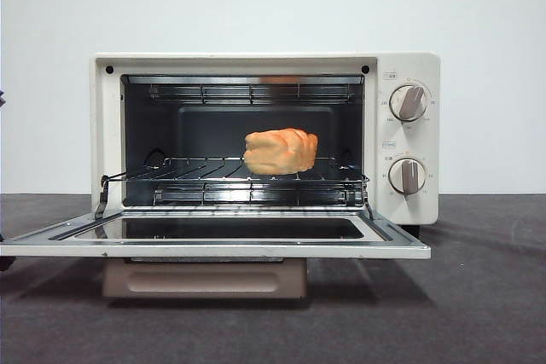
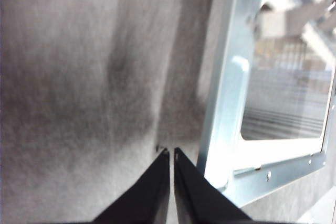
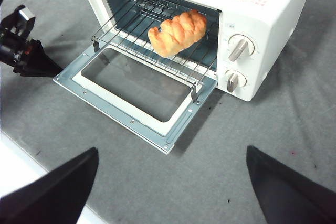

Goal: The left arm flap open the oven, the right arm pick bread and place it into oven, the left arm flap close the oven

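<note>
Bread point(image 1: 280, 151) sits on rack inside oven point(image 1: 409, 202), door point(image 1: 213, 240) down; left claw point(image 2: 171, 153) pinched together at door's 9 o'clock edge; right claw point(image 3: 170, 182) apart, clear. Risk: tips slip off edge; door drops back.

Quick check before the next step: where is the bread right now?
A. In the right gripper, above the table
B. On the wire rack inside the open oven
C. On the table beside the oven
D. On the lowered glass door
B: the bread lies on the wire rack inside the oven, whose door is folded down; the right gripper is open and holds nothing.
</note>
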`<control>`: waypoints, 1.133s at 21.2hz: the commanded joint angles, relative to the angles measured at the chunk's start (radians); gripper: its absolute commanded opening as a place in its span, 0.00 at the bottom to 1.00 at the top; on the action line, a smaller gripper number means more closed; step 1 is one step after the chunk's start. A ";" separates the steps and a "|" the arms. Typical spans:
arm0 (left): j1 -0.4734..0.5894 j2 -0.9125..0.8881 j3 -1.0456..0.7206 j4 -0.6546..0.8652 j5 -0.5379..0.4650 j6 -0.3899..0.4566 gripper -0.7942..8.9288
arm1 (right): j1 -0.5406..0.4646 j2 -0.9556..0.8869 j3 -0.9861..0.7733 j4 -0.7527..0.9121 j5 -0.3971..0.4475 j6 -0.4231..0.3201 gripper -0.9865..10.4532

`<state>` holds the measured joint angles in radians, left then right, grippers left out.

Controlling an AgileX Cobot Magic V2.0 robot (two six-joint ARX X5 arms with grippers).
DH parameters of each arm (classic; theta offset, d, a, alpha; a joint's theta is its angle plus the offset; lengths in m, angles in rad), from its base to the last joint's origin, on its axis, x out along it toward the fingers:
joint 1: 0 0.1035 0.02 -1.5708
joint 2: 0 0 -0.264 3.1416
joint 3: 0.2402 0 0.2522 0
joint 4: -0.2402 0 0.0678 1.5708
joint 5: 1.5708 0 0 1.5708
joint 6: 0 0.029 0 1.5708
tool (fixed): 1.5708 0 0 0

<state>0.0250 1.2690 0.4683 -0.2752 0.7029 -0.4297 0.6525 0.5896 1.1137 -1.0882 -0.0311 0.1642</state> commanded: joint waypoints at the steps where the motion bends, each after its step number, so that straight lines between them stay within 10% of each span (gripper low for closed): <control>1: -0.016 0.013 0.001 -0.005 0.005 0.006 0.10 | 0.005 0.004 0.014 0.017 -0.003 -0.005 0.48; 24: -0.066 0.012 0.008 0.100 0.159 -0.110 0.10 | 0.005 0.004 0.014 0.018 -0.006 -0.004 0.48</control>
<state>-0.0334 1.2709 0.4622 -0.2043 0.8108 -0.4992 0.6525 0.5896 1.1137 -1.0809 -0.0338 0.1642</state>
